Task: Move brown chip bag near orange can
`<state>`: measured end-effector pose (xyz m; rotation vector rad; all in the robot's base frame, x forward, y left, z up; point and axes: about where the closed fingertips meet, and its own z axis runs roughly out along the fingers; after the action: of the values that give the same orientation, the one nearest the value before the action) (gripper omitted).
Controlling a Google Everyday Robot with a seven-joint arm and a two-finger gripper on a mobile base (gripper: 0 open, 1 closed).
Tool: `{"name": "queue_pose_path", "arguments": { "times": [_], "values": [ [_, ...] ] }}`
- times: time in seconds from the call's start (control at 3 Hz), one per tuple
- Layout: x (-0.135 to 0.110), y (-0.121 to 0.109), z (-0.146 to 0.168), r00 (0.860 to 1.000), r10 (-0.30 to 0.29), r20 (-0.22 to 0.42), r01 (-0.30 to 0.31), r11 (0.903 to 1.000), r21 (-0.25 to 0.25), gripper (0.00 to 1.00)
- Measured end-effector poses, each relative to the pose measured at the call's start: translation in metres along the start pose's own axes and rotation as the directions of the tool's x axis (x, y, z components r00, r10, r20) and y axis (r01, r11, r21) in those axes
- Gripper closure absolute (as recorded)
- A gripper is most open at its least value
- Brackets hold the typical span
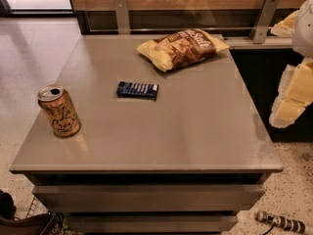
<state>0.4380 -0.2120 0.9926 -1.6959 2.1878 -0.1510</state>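
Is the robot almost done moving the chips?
Nothing looks done yet: the brown chip bag lies at the far edge of the table, and the orange can stands at its near left. The hand hangs off the right side, away from the bag. Grabbing and carrying the bag remain.

Hand (287, 109) right of the table (195, 131); blue bar (138, 90) lies between brown chip bag (182, 48) and orange can (59, 111).

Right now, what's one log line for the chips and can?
gripper: right of table | brown chip bag: far side | orange can: near-left, upright | status: apart
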Motion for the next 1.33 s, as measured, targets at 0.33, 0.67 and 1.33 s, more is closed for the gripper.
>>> {"name": "queue_pose_path", "arguments": {
  "times": [0.33, 0.67, 1.33],
  "values": [
    [-0.001, -0.005, -0.001, 1.000, -0.004, 0.004, 0.004, 0.9999, 0.015, 0.00],
    [-0.007, -0.032, 0.004, 1.000, -0.011, 0.029, 0.009, 0.9966, 0.082, 0.00],
    [-0.066, -0.173, 0.050, 0.984, -0.090, 0.155, 0.045, 0.9603, 0.275, 0.00]
  ]
}}
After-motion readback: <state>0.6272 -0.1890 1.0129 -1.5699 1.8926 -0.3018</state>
